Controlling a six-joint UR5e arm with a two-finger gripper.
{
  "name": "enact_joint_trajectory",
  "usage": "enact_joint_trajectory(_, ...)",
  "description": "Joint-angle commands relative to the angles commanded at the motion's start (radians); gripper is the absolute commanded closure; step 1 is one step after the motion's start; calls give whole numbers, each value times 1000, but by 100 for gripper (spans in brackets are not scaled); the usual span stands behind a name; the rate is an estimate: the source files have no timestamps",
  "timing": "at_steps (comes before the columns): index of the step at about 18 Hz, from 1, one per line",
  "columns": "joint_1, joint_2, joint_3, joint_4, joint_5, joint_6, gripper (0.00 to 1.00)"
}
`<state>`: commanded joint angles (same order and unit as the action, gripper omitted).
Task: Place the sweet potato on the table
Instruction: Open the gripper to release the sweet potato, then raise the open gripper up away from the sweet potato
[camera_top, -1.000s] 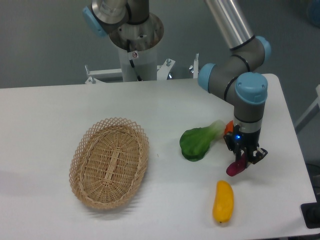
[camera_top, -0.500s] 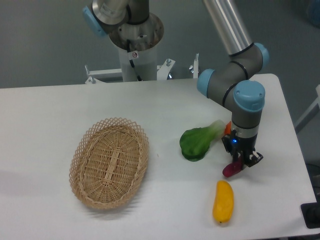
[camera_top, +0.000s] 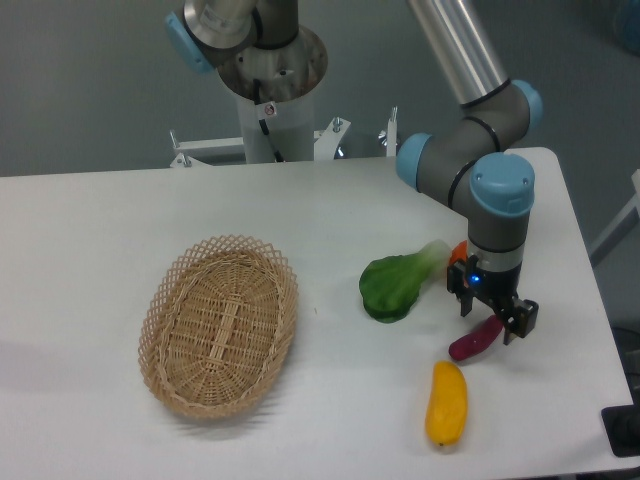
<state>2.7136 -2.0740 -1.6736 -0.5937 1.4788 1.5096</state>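
Camera view from the front shows the sweet potato (camera_top: 476, 338) lying on the table (camera_top: 100, 230), just above the near end of the yellow vegetable (camera_top: 446, 402) and to the right of the leafy green (camera_top: 394, 284). The gripper (camera_top: 493, 320) hangs directly over the tuber with its jaws spread apart, one finger on each side of its upper end; whether a pad brushes it is hard to tell from this angle. Judging by that, the placing looks essentially done, and what remains is for the arm to lift clear without nudging the tuber.

An orange fruit (camera_top: 457, 254) peeks out behind the wrist, beyond the sweet potato. A wicker basket (camera_top: 220, 322) sits well to its left. The tabletop is plain white and smooth, backed by a grey wall and the arm's pedestal (camera_top: 273, 95).
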Motion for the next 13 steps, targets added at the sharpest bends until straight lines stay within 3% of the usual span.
enact_joint_trajectory(5,-11,35,74,-3,-2,-8,0)
enact_joint_trajectory(8,-9,98,81,-18,44,3,0)
enact_joint_trajectory(10,-2,140,87,-55,90,11,0)
enact_joint_trajectory(13,18,161,115,-161,90,43,0)
